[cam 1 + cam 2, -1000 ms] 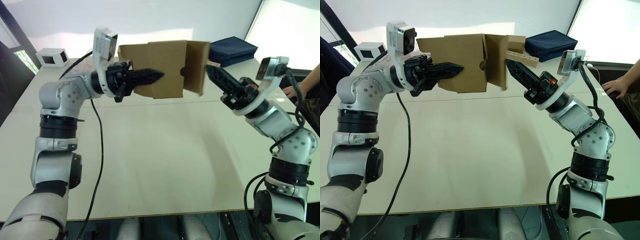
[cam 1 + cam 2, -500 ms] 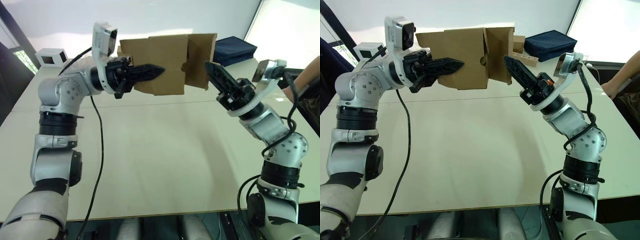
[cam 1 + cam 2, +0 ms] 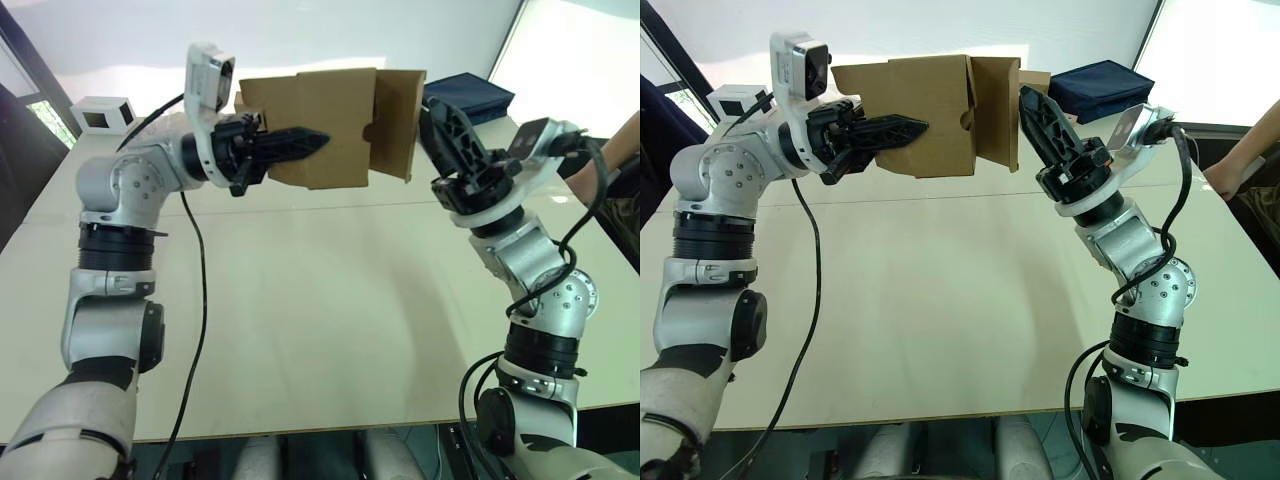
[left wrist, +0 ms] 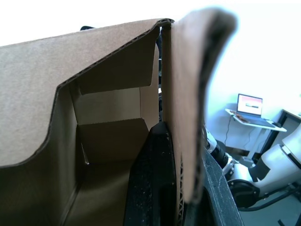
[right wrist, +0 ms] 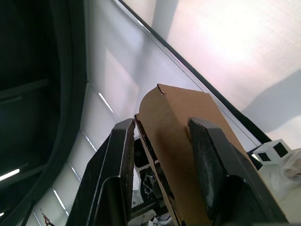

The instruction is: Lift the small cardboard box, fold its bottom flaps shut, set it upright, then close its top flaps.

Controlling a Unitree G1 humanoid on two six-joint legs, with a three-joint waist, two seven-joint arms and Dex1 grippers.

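Since 1.0 s ago the right claw point(image 3: 1037, 105) has turned beside the hanging flap and now points more steeply upward; the small cardboard box point(image 3: 320, 125) sits slightly higher and the flap point(image 3: 397, 120) at its right end hangs closer to vertical. The box is held in the air above the far half of the table point(image 3: 300, 300), well clear of its surface, long axis roughly horizontal, open ends facing left and right. The left claw point(image 3: 300, 143) is pinched on a wall of the box: the left wrist view shows 1 black finger point(image 4: 155, 188) inside the carton against the cardboard panel and the other on the outside, with inner flaps folded partway across the interior. The right claw is spread; in the right wrist view its 2 fingers point(image 5: 117, 174) straddle the rounded edge of the flap, 1 on each side, contact not confirmable. On the table beyond the box lie a dark blue bag point(image 3: 465, 98) and a small white box point(image 3: 103, 114). A person's hand point(image 3: 1230, 175) rests at the right edge of the table.
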